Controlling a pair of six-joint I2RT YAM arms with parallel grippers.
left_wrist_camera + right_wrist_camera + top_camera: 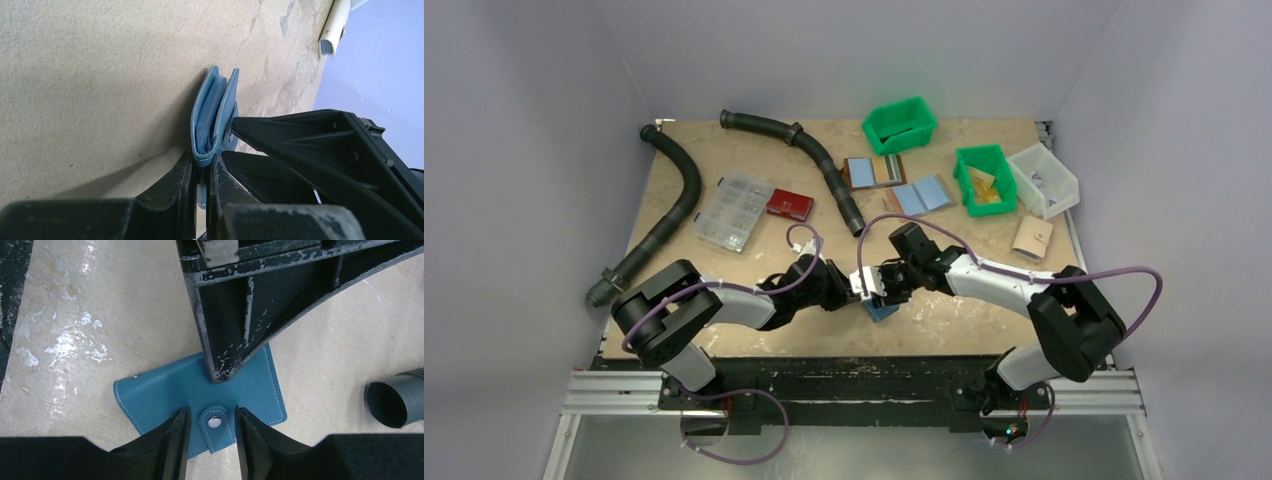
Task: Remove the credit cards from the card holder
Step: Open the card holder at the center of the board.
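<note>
Blue card holder (165, 395), folded, sits near the front middle of the worktop (100, 305), between my two grippers. My left gripper (202, 175) is clamped tight on one edge of it. My right gripper (212, 412) stands partly open, fingers either side of the snap tab (216, 426), not gripping.

1. No writing, brand, number or sign can be read in any view.
2. The card holder (165, 395) shows only plain blue leather, pale stitching and a bare metal snap (215, 422); no lettering is legible on it.
3. Any print on the open holders (874, 172) and the red box (790, 204), far back in the top view, is too small to tell.
</note>
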